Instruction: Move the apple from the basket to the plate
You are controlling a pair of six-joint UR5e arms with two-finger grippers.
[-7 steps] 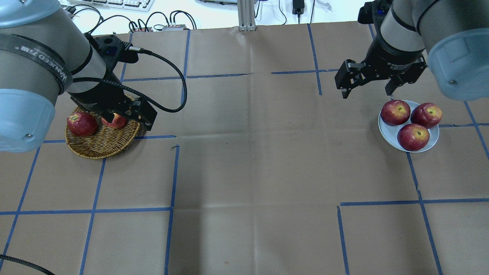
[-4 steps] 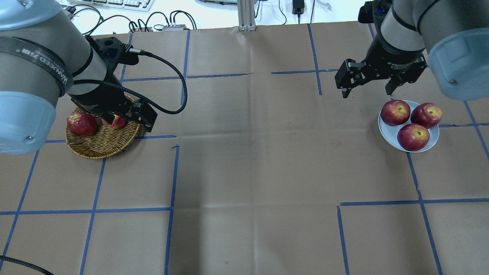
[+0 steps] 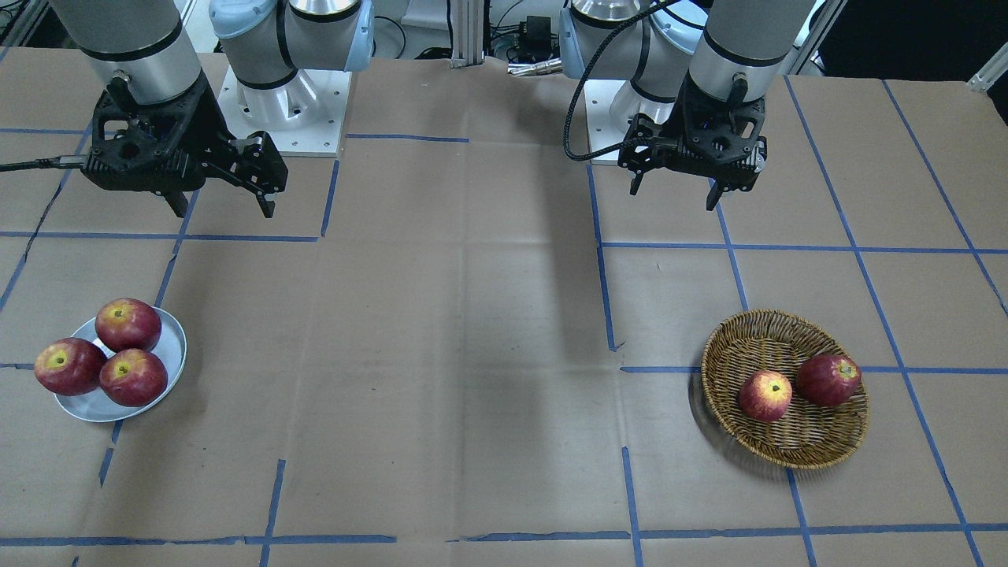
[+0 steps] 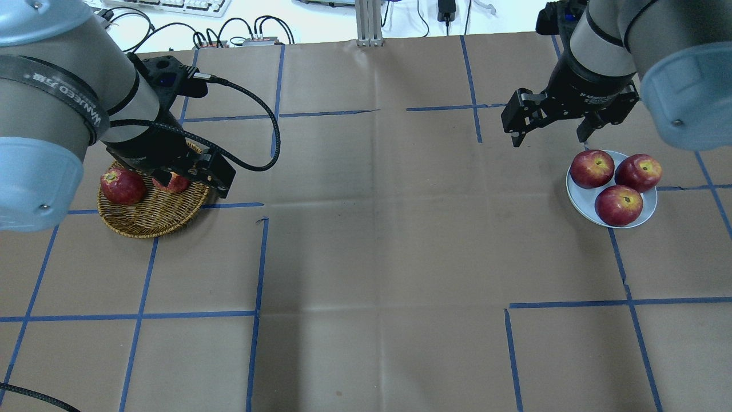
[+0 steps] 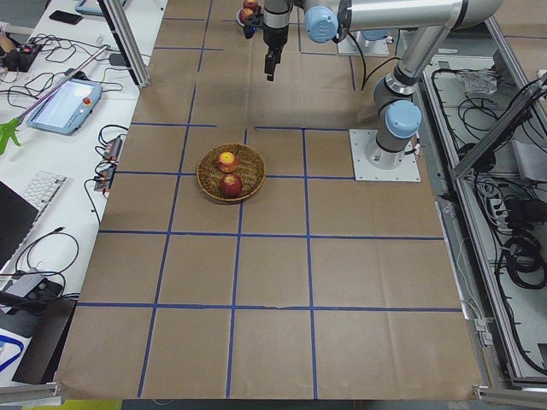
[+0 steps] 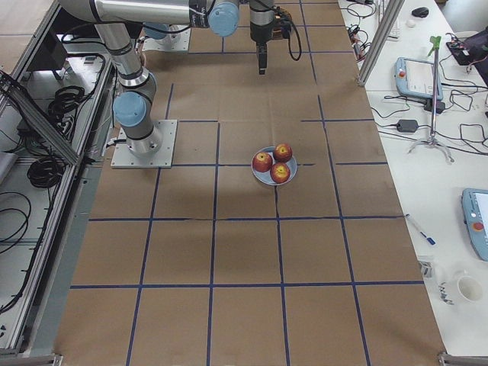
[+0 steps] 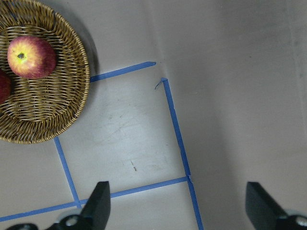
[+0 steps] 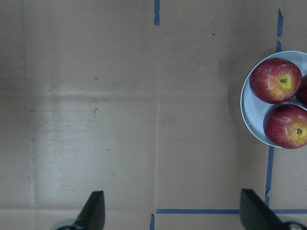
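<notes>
2 grippers hang above the table, both with fingers spread wide and holding nothing. The left gripper (image 3: 673,195) sits high, probably to clear the basket (image 3: 776,314) rim before dropping in. The apple (image 3: 765,395) lies in the basket just beside a darker apple (image 3: 828,379), below and off to one side of the left fingers, not between them. The right gripper (image 3: 223,206) waits near the plate (image 3: 175,346), which carries 3 apples.

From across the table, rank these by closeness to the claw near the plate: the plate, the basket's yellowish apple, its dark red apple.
From the right gripper:
1. plate, on its own side of the table.
2. apple, across the table, on the basket's nearer side.
3. dark red apple, on the basket's far side.
</notes>
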